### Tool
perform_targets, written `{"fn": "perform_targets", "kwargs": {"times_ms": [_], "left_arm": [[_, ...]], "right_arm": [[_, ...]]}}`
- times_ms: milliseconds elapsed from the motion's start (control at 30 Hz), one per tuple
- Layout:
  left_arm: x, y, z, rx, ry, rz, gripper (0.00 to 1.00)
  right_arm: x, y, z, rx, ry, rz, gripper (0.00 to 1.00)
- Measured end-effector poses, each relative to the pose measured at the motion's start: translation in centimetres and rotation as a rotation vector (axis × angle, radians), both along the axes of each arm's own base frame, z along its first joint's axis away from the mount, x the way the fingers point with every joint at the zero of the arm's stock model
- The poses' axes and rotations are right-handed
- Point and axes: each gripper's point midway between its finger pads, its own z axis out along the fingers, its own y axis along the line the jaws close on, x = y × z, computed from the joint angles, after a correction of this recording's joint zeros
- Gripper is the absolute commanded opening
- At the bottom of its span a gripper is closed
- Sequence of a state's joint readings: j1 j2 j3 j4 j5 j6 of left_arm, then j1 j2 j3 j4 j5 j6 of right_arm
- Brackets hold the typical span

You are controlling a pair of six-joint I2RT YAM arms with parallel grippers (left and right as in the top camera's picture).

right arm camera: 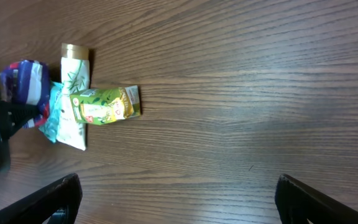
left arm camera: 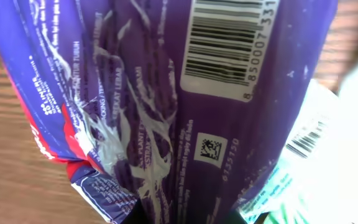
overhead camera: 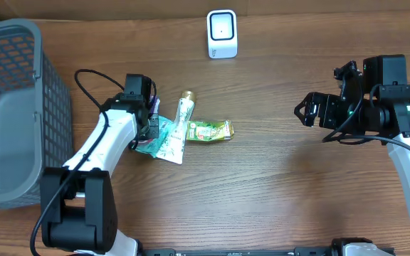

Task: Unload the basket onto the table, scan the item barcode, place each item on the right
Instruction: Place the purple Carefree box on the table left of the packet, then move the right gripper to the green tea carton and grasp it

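**Left tool** (overhead camera: 150,119): the jaws are closed tight on the purple packet (left arm camera: 142,118). The packet sits directly ahead of the tool and fills the left wrist view. Its barcode (left arm camera: 229,43) faces the wrist camera.

**Beside the left tool:** a white tube (overhead camera: 180,128) with a gold cap and a green pouch (overhead camera: 208,131) lie touching each other on the counter (overhead camera: 276,185).

**Scanner** (overhead camera: 222,33): it stands upright, well apart from this tool, near the counter's far edge.

**Basket** (overhead camera: 48,92): it stands on the tool's outer side.

**Right tool** (overhead camera: 306,110): the jaws are spread wide and hold nothing. It hangs over bare counter, well apart from the packet.
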State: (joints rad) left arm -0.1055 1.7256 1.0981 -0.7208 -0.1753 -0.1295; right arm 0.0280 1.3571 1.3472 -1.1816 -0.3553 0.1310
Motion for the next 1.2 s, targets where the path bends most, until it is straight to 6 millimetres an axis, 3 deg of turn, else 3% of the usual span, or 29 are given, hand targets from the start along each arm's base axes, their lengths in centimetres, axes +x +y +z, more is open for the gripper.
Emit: {"fn": "perform_targets", "kwargs": {"times_ms": [167, 300, 433, 533, 633, 733, 800, 867, 1033, 1067, 1100, 1200], "left_arm": [[0.2, -4.2, -0.1, -0.124, -0.008, -0.104, 0.04], [0.0, -9.9, 0.0, -0.255, -0.030, -0.221, 0.04], [-0.4, -12.5, 0.2, -0.323, -0.030, -0.242, 0.04], [-0.7, -12.1, 0.1, -0.329, -0.014, -0.208, 0.06], [-1.4, -10.8, -0.1, -0.322, 0.032, -0.161, 0.16], [-2.3, -8.6, -0.4, -0.292, 0.083, -0.091, 0.43], [-2.6, -6.9, -0.7, -0.258, 0.103, -0.050, 0.80], [-2.6, -5.2, -1.0, -0.228, 0.113, -0.006, 0.91], [-2.3, -3.0, -1.1, -0.197, 0.105, 0.046, 0.99], [-2.2, -3.0, -1.1, -0.195, 0.101, 0.046, 0.99], [-2.1, -3.0, -1.1, -0.194, 0.097, 0.045, 1.00], [-1.8, -3.0, -1.0, -0.192, 0.084, 0.044, 1.00]], "right_arm": [[0.0, 0.0, 0.0, 0.000, 0.000, 0.000, 1.00], [0.0, 0.0, 0.0, 0.000, 0.000, 0.000, 1.00], [0.0, 0.0, 0.0, 0.000, 0.001, 0.000, 1.00], [0.0, 0.0, 0.0, 0.000, 0.001, 0.000, 1.00], [-0.1, 0.0, 0.0, 0.000, 0.005, 0.000, 1.00], [-0.1, 0.0, -0.2, 0.000, 0.010, 0.000, 1.00], [0.0, 0.2, -0.6, 0.003, 0.029, 0.006, 1.00], [0.2, 0.5, -1.3, 0.006, 0.051, 0.016, 0.96], [0.8, 2.2, -4.2, 0.025, 0.146, 0.038, 0.71], [0.9, 2.5, -4.8, 0.028, 0.167, 0.040, 0.57], [0.9, 2.8, -5.4, 0.030, 0.191, 0.037, 0.51], [1.1, 3.8, -7.0, 0.035, 0.244, 0.040, 0.50]]}}
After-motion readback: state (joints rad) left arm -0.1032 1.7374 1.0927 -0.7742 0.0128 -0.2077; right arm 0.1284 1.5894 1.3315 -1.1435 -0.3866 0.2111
